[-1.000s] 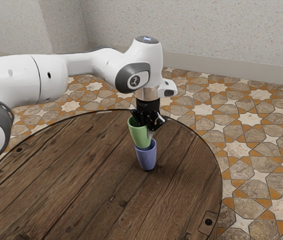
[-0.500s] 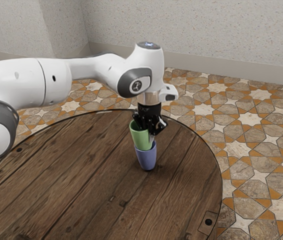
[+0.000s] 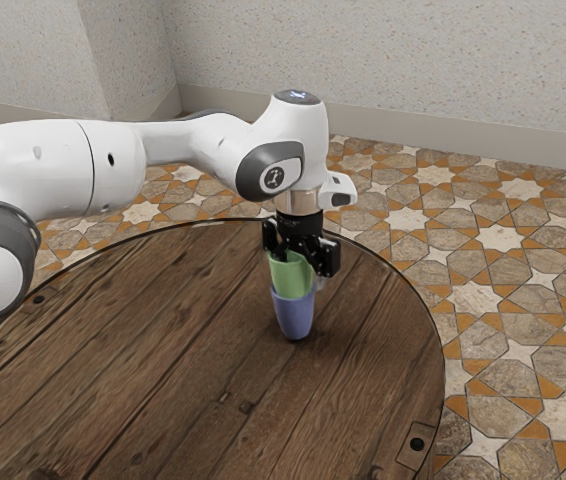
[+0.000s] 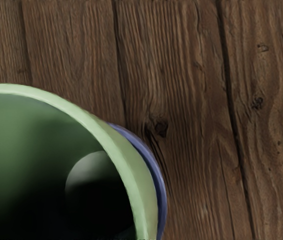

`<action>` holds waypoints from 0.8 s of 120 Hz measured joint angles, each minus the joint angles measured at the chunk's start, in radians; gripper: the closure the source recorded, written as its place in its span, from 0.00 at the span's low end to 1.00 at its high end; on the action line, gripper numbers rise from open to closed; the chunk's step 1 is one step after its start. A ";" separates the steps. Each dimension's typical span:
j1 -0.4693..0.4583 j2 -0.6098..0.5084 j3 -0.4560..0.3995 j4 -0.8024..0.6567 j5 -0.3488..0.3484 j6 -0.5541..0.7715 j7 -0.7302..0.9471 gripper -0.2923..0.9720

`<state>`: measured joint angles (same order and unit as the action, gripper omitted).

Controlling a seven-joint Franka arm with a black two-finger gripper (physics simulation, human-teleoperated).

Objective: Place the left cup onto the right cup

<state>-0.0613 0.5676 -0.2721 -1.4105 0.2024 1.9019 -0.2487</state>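
Now the gripper (image 3: 301, 252) has spread its fingers apart, and the green cup (image 3: 289, 273), tilted a moment ago, stands upright just under it, sunk deeper into the blue cup (image 3: 293, 316), so the stacking looks done.

no text or number can be read; the grey joint cap (image 3: 275, 178) bears an unreadable white mark

A green cup (image 4: 41, 150) sits nested inside a blue cup (image 4: 158, 176), whose rim shows as a thin crescent along the green cup's edge. Both stand on a dark, plank-grained wooden surface (image 4: 206, 90), with a knot (image 4: 159, 127) just beside the blue rim.
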 joint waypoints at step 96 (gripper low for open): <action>0.047 -0.340 0.010 -0.144 -0.017 -0.158 0.023 0.23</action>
<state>-0.0140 0.2277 -0.2618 -1.5544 0.1855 1.7437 -0.2260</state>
